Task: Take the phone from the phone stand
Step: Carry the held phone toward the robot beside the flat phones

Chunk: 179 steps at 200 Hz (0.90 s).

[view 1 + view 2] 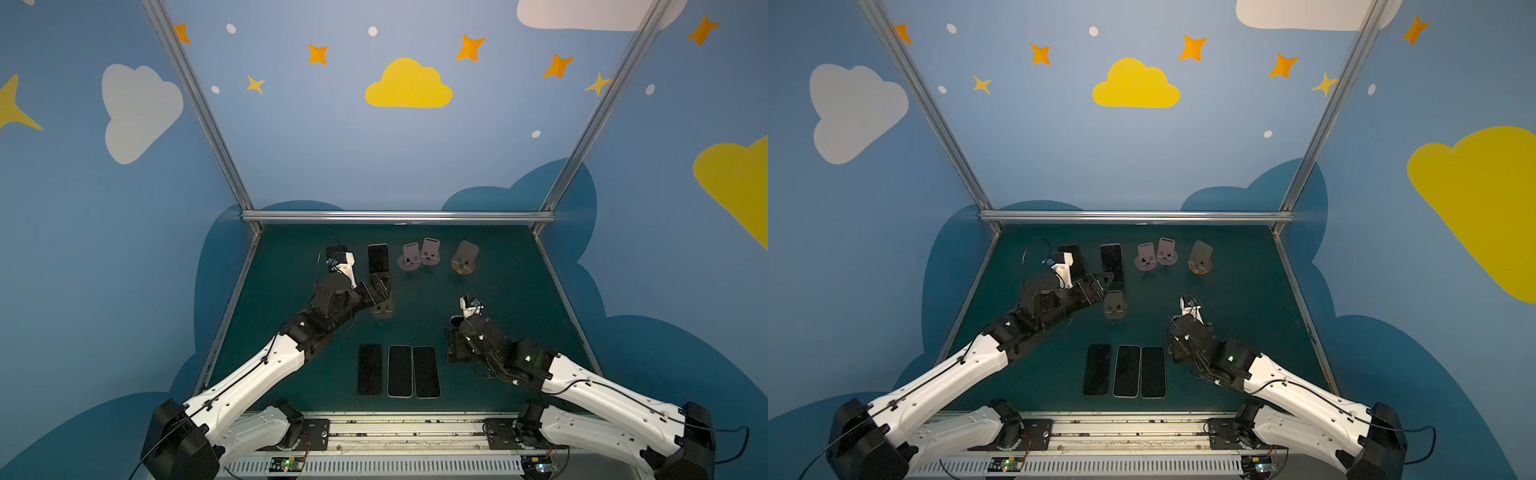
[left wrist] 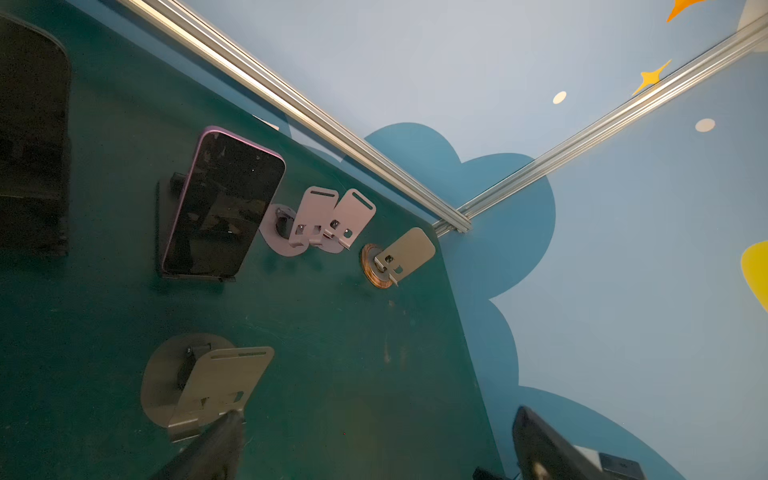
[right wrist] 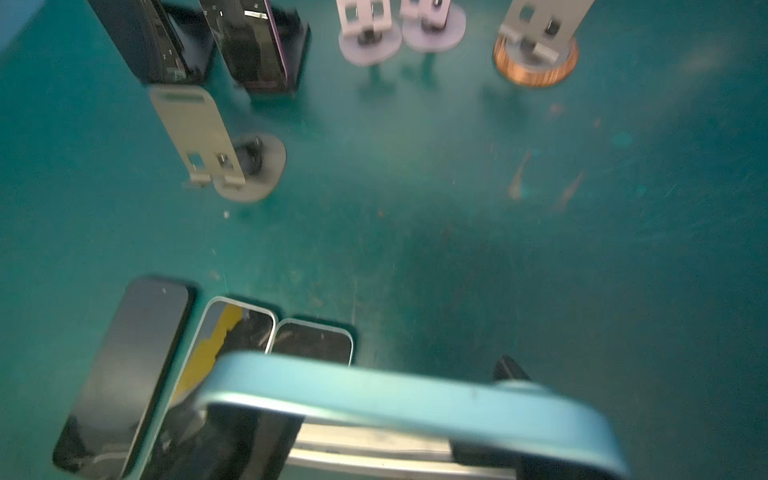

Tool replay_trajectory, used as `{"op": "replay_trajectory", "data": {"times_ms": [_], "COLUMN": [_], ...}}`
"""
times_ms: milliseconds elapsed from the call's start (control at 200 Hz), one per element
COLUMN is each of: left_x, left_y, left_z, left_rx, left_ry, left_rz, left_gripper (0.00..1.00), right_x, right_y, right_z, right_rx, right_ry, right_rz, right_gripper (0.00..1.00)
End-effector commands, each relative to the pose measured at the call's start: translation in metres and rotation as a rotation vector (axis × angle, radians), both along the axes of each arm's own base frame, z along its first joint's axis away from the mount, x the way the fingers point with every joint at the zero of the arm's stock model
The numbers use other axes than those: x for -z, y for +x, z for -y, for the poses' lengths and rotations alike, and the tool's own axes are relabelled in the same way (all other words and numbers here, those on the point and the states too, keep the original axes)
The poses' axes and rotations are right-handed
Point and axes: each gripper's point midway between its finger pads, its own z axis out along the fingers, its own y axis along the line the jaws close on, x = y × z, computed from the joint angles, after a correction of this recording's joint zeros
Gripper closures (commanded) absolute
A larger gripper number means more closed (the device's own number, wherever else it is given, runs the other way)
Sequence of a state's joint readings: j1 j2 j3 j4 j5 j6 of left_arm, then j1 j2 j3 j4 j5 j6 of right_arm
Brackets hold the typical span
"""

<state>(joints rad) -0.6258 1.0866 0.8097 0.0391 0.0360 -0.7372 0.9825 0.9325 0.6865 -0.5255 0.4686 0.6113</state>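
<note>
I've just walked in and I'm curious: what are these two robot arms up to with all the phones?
They are taking phones off stands. The right hand is closed on a light-blue phone, close to a row of three phones lying flat on the table. The left hand is open by an empty grey stand, near a purple-edged phone propped on its stand.

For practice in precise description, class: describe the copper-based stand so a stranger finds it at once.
On the green table, follow the row of stands along the far edge. The copper-based stand is the rightmost, empty. Unlike the lilac stand beside it, its grey plate rises from a round copper-coloured base.
</note>
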Motion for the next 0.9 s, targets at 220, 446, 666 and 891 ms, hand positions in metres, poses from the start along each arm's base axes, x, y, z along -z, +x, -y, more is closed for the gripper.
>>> {"op": "replay_trajectory", "data": {"times_ms": [220,446,666,891], "left_x": [-0.01,-0.015,-0.019,-0.018], "left_y": [-0.008,-0.017,-0.021,-0.022], "left_z": [0.015,0.023,0.025,0.028], "left_rx": [0.048,0.08,0.091,0.1], "left_ry": [0.017,0.015,0.002,-0.003], "left_rz": [0.029,0.039,0.047,0.039], "left_gripper": [0.0,0.0,0.0,0.0], "right_x": [0.042,0.064,0.072,0.086], "right_y": [-0.025,-0.04,-0.044,-0.046], "right_z": [0.02,0.025,0.025,0.021], "right_rx": [0.028,-0.01,-0.047,-0.056], "right_ry": [-0.003,-0.05,-0.119,-0.183], "right_rz": [-0.126,-0.237,-0.325,-0.443], "right_gripper": [0.34,0.34,0.33,0.34]}}
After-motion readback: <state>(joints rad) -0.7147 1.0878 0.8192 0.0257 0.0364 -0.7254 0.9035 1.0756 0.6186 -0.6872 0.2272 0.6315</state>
